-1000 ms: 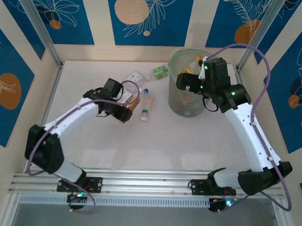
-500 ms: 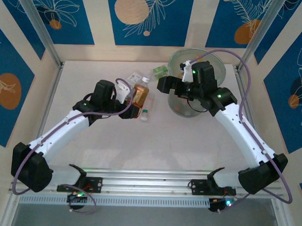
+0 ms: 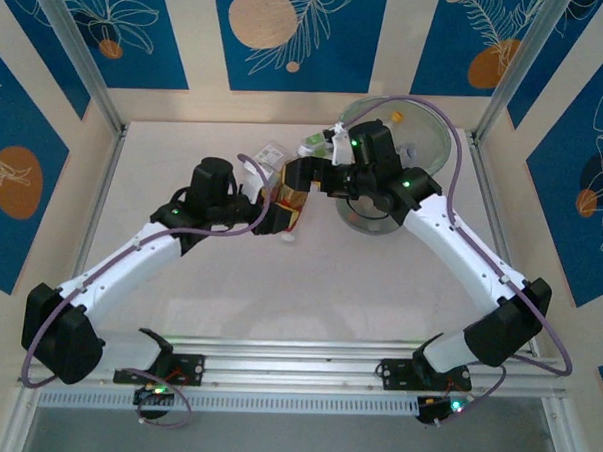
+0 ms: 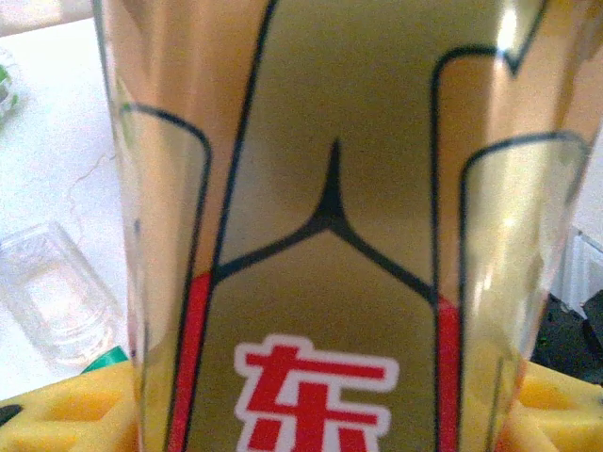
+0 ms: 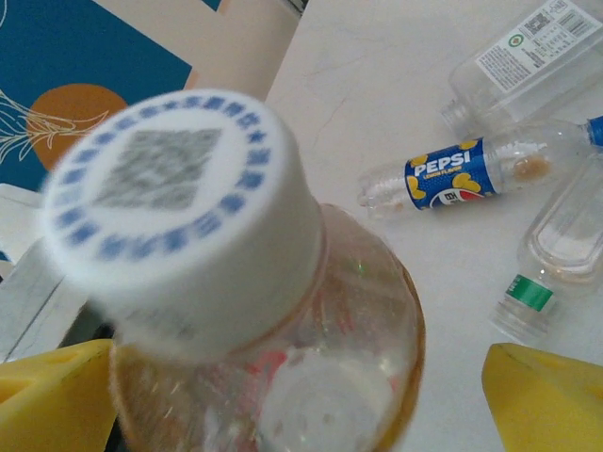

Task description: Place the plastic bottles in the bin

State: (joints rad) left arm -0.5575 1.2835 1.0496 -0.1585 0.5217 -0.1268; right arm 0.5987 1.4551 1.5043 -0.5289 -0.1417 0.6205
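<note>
The left tool (image 3: pixel 279 207) grips an orange-labelled bottle (image 4: pixel 320 235) left of the bin (image 3: pixel 433 137). Seen this close from the left wrist, the bottle's top and base are cut off. The right tool (image 3: pixel 309 174) stands wide, its yellow pads (image 5: pixel 551 400) either side of the bottle's blurred white cap (image 5: pixel 184 217) and clear of it. The right arm hides much of the bin, at far right. A Pepsi bottle (image 5: pixel 450 175) and two clear bottles (image 5: pixel 523 58) lie on the worktop (image 3: pixel 329 287), one cropped by the frame edge.
</note>
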